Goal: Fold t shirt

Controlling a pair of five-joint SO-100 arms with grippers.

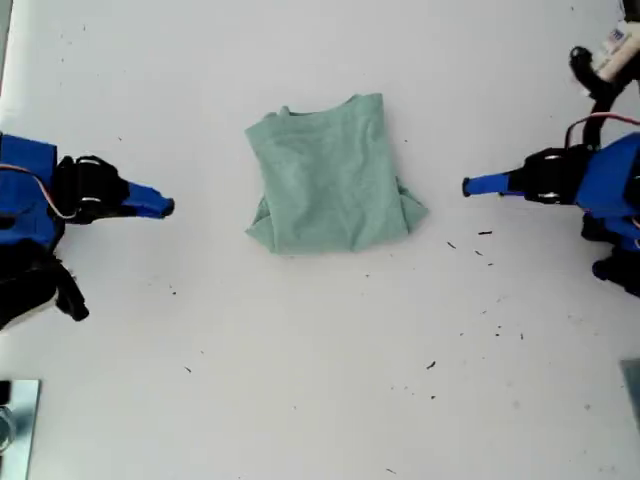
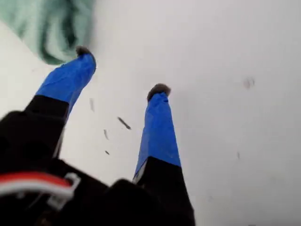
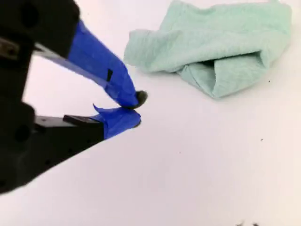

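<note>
- The t shirt (image 1: 330, 175) is lying mid-bench (image 1: 300, 380), already folded into a compact bundle, one sleeve corner poking out toward the exterior view's right.
- My first pincer (image 2: 122, 70) is gaping wide, holding nothing, near the cloth's edge.
- My second pincer (image 3: 136, 109) is pinching closed on nothing (tips touching).
- Folding is looking nearly finished; next, tucking that loose corner is probably needing a gentle grasp.

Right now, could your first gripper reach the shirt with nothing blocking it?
Probably yes. My first gripper is open, the shirt lies just past one fingertip, and only bare table shows around it.
</note>
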